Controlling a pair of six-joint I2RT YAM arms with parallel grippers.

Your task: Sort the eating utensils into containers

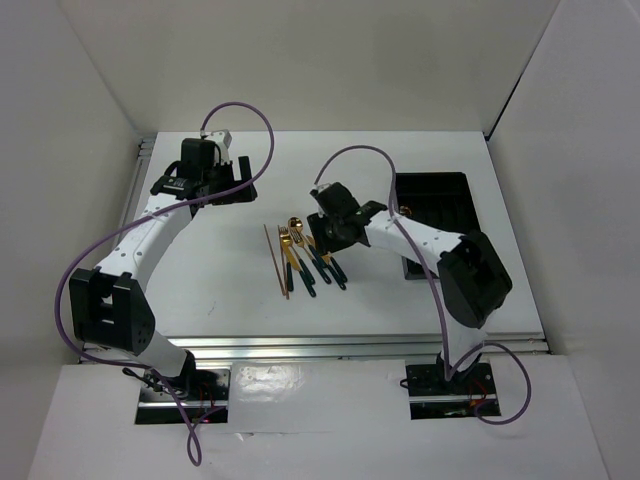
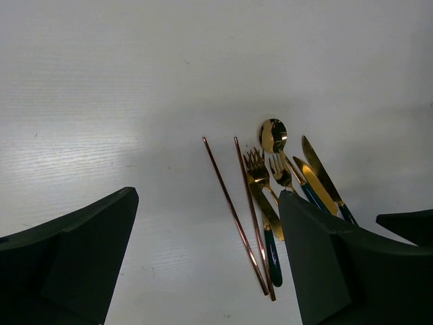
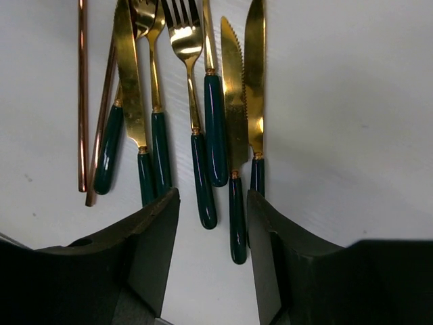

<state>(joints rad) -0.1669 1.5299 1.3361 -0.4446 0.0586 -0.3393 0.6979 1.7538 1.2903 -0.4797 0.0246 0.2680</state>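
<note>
Now the utensils [image 1: 305, 262] lie bunched on the white table [image 1: 220, 270], outside the black tray [image 1: 440, 200]. The right gripper [image 3: 213, 203] hangs over their teal handles, jaws spread, holding nothing. The left gripper [image 2: 208, 196] is spread too.

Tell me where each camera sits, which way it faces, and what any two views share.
Top external: above and behind the bases, looking down on the white table, left arm, right arm, cutlery pile and black tray.
Left wrist: on the left gripper, looking obliquely at chopsticks and spoon; open fingers frame the bottom.
Right wrist: on the right gripper, looking straight down on teal handles; open fingers below.
All three share the cutlery pile.
</note>
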